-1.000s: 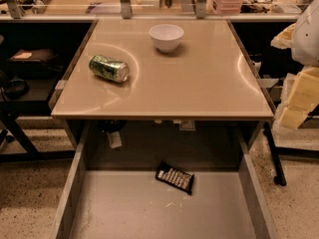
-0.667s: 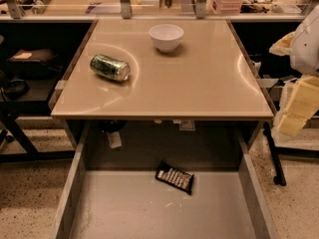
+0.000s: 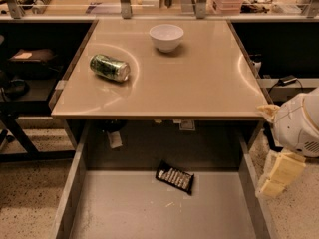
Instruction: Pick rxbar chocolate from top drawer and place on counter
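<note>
The rxbar chocolate (image 3: 175, 177) is a flat black wrapper with white lettering. It lies at a slant on the floor of the open top drawer (image 3: 149, 213), near the drawer's back. The beige counter (image 3: 199, 78) spans the view above the drawer. My gripper (image 3: 279, 176) is at the right edge, outside the drawer's right wall and below the counter's front right corner. It hangs from the white arm (image 3: 301, 126) and holds nothing that I can see. It is well to the right of the bar.
A green soda can (image 3: 109, 67) lies on its side on the counter's left part. A white bowl (image 3: 166, 36) stands near the counter's back. Dark shelves (image 3: 30, 63) flank the counter. Speckled floor (image 3: 30, 193) lies on both sides of the drawer.
The arm and gripper have come down along the right edge, from beside the counter top to beside the drawer. The bar, can and bowl have not moved.
</note>
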Tool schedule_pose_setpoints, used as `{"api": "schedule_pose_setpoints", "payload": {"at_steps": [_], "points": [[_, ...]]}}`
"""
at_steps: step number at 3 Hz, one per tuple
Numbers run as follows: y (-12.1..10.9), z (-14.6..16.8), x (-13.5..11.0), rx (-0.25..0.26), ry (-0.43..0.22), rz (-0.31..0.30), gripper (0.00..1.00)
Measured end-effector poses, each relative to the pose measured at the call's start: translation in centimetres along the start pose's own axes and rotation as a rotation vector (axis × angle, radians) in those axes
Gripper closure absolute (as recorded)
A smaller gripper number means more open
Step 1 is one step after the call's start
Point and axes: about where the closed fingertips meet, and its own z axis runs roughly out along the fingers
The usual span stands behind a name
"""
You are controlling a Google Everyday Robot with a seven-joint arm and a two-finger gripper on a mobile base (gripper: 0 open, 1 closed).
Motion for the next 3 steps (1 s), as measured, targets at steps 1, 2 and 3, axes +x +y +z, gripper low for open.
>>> {"api": "schedule_pose_setpoints", "payload": {"at_steps": [1, 2, 3], "points": [[0.0, 0.0, -0.1, -0.003, 0.001, -0.001, 0.0], [2.2, 4.7, 0.5, -0.087, -0.055, 0.022, 0.0], [5.6, 12.4, 0.8, -0.172, -0.167, 0.04, 0.0]]}}
